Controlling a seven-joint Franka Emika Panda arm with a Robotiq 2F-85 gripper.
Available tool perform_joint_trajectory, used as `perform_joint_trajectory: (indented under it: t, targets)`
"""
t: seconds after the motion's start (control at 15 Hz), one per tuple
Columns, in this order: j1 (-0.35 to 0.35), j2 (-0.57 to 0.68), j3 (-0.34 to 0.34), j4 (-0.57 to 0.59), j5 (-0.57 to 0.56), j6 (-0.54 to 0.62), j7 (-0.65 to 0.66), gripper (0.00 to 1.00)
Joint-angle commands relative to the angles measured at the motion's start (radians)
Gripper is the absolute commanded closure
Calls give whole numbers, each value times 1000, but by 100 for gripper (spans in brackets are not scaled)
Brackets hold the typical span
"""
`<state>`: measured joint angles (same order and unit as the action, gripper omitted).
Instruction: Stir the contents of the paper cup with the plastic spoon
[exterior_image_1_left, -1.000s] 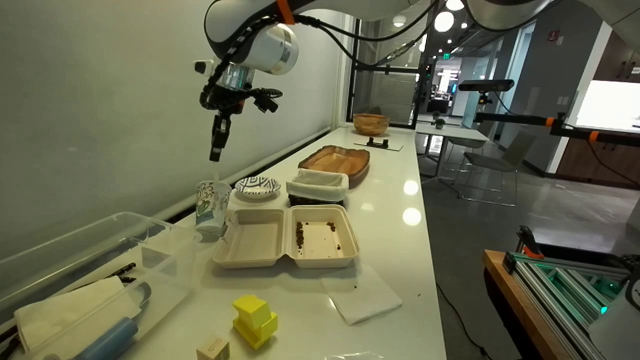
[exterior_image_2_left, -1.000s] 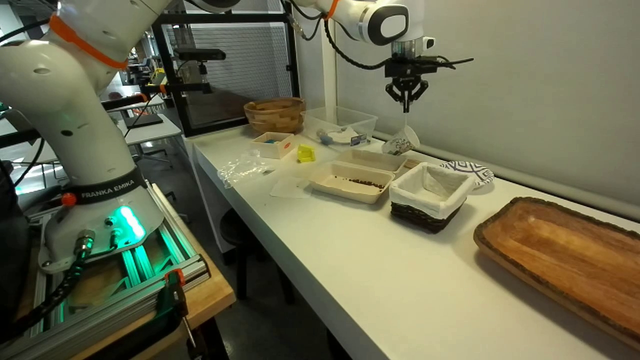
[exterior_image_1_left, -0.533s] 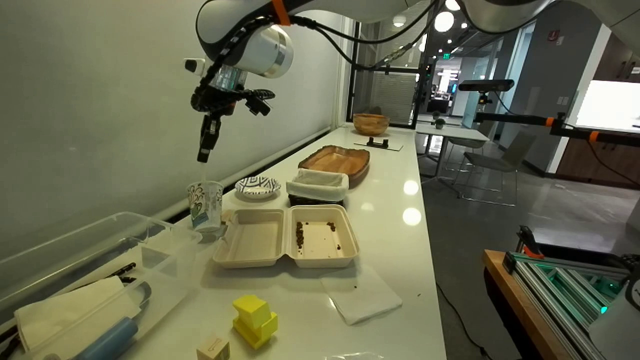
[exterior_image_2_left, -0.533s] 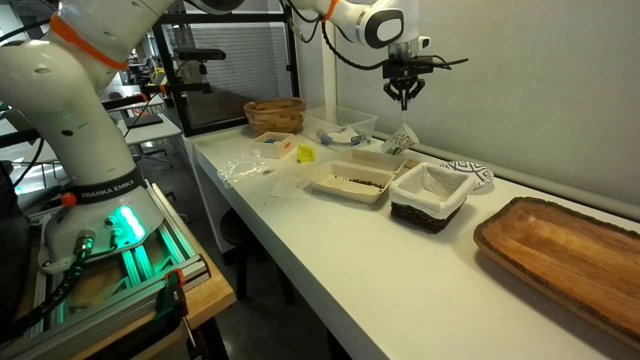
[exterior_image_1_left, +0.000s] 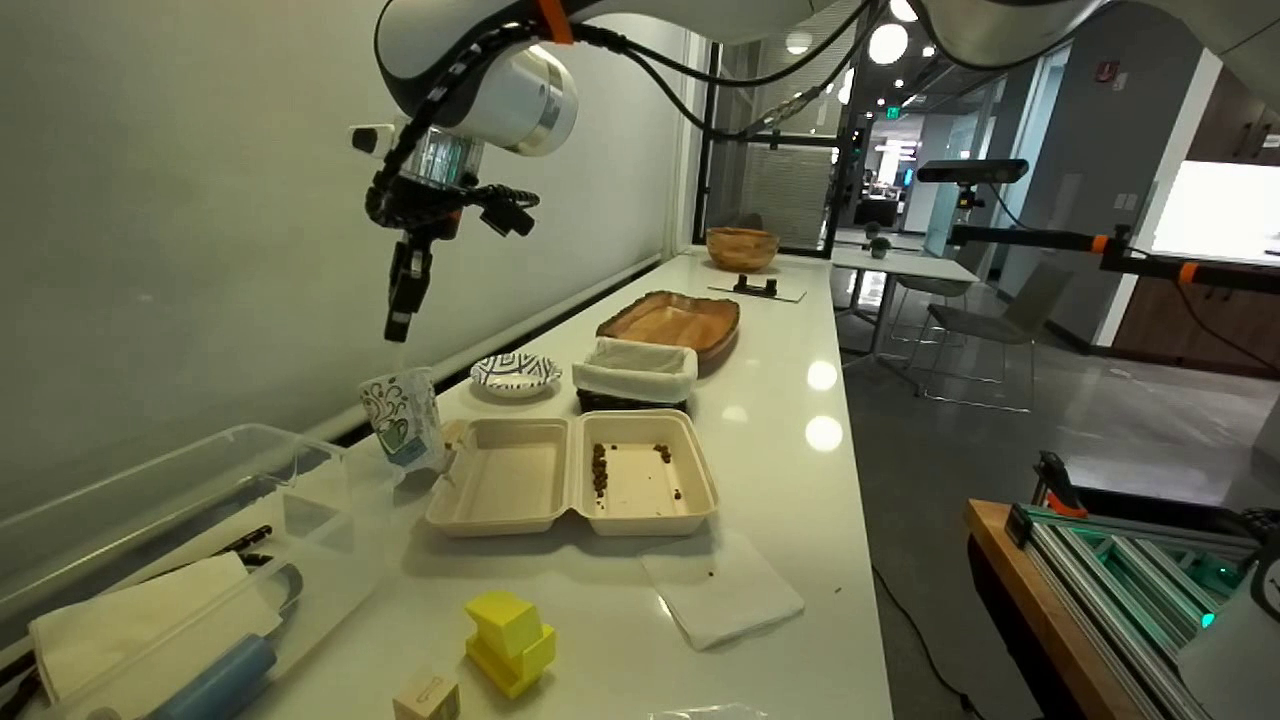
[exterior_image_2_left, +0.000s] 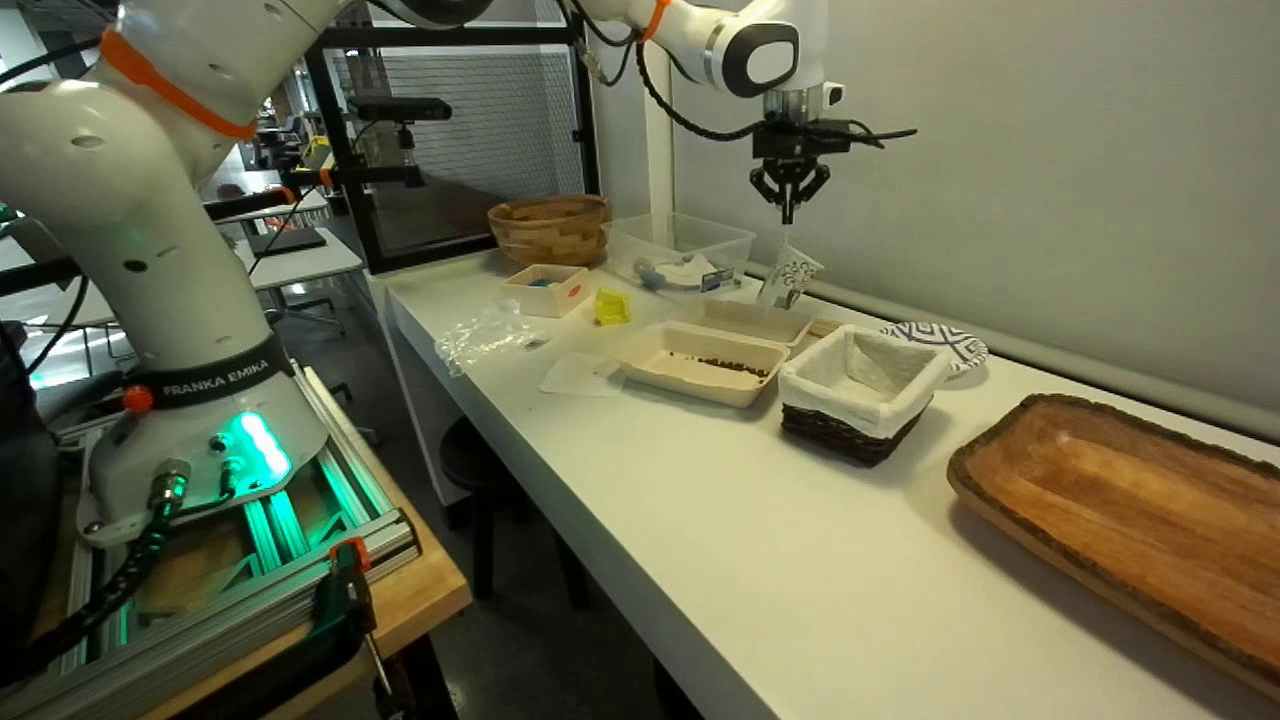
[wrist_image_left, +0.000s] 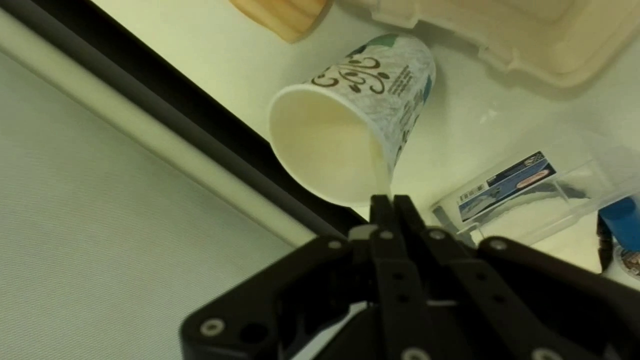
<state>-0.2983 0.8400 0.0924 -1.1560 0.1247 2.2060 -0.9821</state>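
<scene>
The paper cup (exterior_image_1_left: 404, 418) is off-white with a printed leaf-and-scroll pattern. It stands tilted on its lower edge beside the clamshell box, its top leaning toward the wall; it also shows in an exterior view (exterior_image_2_left: 791, 277). In the wrist view, the cup's open mouth (wrist_image_left: 320, 145) faces the camera and its inside looks pale. My gripper (exterior_image_1_left: 397, 334) is just above the rim, shut on the thin pale plastic spoon (exterior_image_1_left: 401, 354). The fingertips (wrist_image_left: 390, 201) are nearly together around the spoon handle. The spoon (wrist_image_left: 382, 170) reaches into the cup against the rim; its lower end is hard to see.
The beige clamshell box (exterior_image_1_left: 520, 425) with brown bits lies beside the cup. A clear plastic bin (exterior_image_1_left: 250, 432) stands on the cup's other side. A patterned bowl (exterior_image_1_left: 515, 375), lined basket (exterior_image_1_left: 640, 372) and wooden tray (exterior_image_1_left: 670, 320) stand along the counter. The wall is close behind the cup.
My gripper has moved along the counter toward the clear bin, holding the spoon. The cup has shifted the same way and its lean has changed, its top now tipped more toward the bin side.
</scene>
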Motion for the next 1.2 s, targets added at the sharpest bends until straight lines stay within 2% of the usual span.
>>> perform_joint_trajectory:
  t: [0.0,0.27,1.13]
  targets:
    - [19,-9,-17,6,-17,-91,24,99]
    - [20,-12,-16,14,-9,-144,18,99]
    - [24,-10,-27,27,-18,-107,9,99]
